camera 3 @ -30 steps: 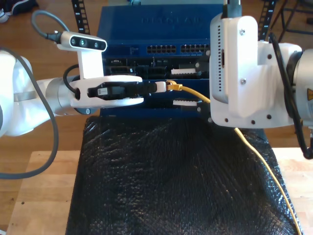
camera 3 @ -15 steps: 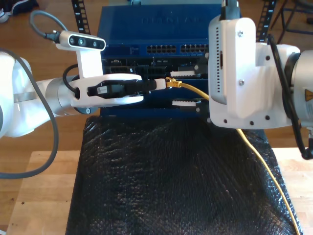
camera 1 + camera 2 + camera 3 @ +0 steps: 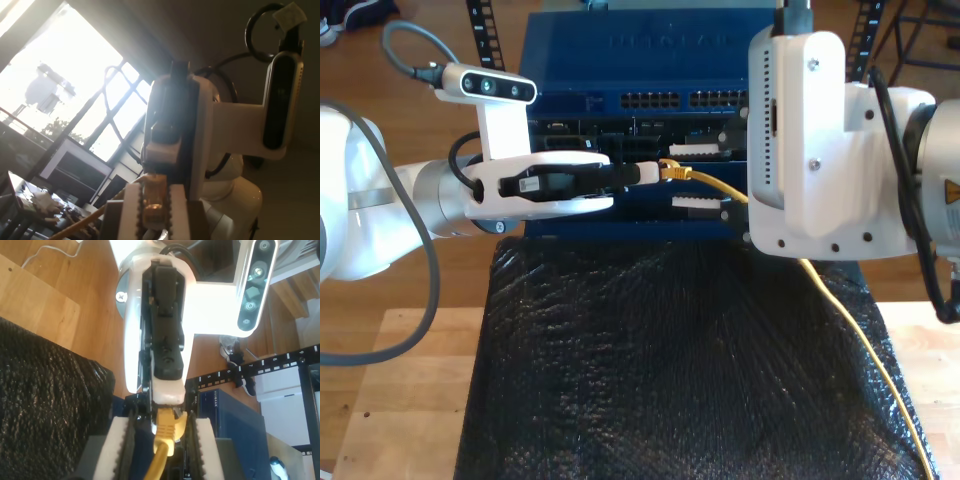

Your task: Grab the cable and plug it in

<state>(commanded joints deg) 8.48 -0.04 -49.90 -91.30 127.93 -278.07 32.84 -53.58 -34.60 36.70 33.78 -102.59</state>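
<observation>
My first gripper [image 3: 648,173] is clenched on the small plug of the thin, glossy pale-yellow cable [image 3: 712,184]. My second gripper [image 3: 161,437] is released, its ridged white fingers [image 3: 120,445] flanking the cable without touching it.

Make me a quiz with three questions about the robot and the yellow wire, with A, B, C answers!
1. Where is the plug of the cable?
A on the wooden floor
B in front of the blue box
C under the black wrap

2. What colour is the cable?
A yellow
B green
C red

3. My second gripper is:
A shut on the cable
B shut on a cup
C open

Answers:
1 B: my first gripper holds it up before the box.
2 A: it runs yellow across the exterior view.
3 C: its jaws stand apart, with the cable between them.
</observation>
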